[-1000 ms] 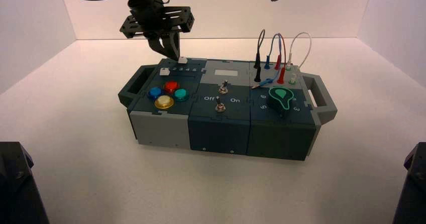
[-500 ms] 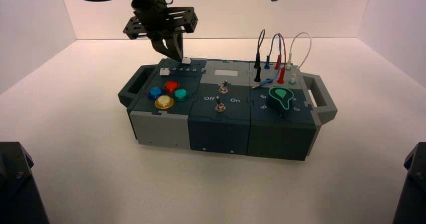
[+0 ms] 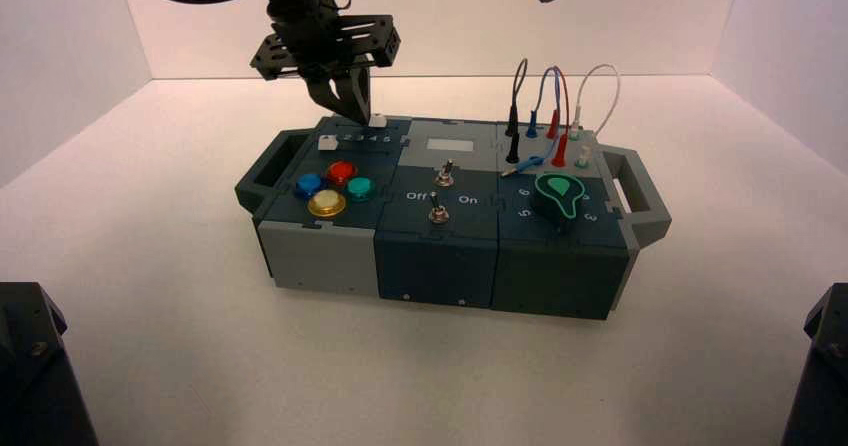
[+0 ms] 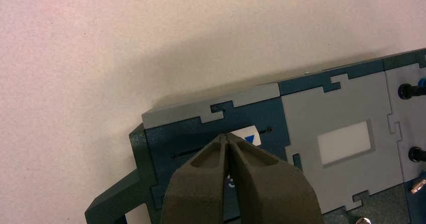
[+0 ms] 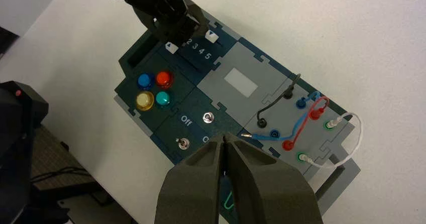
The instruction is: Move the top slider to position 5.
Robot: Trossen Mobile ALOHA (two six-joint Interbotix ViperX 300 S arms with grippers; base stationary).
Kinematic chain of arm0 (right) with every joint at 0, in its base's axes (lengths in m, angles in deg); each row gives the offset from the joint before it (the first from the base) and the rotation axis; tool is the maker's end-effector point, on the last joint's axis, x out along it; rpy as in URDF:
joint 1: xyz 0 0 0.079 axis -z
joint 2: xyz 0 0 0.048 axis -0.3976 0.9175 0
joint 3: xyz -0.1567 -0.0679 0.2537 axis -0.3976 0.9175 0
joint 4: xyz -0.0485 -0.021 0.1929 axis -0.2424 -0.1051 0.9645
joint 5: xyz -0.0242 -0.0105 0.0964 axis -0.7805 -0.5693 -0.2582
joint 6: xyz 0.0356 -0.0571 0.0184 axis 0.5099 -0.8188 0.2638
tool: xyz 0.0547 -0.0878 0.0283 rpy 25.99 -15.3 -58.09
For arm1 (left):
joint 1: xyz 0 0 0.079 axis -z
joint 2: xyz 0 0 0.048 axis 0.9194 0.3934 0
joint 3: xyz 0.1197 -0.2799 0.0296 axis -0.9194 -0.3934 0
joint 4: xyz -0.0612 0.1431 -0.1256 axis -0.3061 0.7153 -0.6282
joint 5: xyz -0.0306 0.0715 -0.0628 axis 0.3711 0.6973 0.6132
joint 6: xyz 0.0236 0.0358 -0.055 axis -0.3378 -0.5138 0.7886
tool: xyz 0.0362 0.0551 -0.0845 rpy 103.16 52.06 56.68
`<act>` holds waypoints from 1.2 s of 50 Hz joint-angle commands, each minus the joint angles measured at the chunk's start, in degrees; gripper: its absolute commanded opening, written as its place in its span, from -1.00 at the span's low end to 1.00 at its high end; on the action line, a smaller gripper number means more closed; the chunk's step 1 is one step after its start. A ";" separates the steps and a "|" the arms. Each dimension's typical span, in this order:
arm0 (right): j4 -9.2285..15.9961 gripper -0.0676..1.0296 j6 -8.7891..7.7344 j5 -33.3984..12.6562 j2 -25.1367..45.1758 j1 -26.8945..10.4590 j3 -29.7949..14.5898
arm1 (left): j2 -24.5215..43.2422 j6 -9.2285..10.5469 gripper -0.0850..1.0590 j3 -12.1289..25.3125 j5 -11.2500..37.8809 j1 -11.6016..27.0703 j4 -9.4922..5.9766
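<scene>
Slider, the top one [image 3: 377,121], white, in the upper left of the high frame, on the far edge of the box [image 3: 325,256]. Left claw [image 3: 365,121] just left of the knob there, seemingly touching its side, with fingertips together rather than clamped on anything. In the left wrist view, a short stretch of dark slot [image 4: 270,129] ahead of the knob, so short of the slot's end. Slot running roughly left to right across the high frame, with the printed 5 [image 3: 387,140] nearer the viewer and slightly to the right of the knob. Judging from that, well along in the push: needs only a little more rightward pressure, straight along the slot. Could slip over the knob if lifted or angled off that line. Right claw [image 5: 224,137] at the top edge of the high frame, right of centre, clearly nearer the camera, tips together, idle above the box.
</scene>
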 commanded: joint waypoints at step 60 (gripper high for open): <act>0.09 -0.92 -0.18 0.00 -0.97 -0.35 -0.70 | -1.05 1.41 -0.91 1.76 0.18 2.99 -0.26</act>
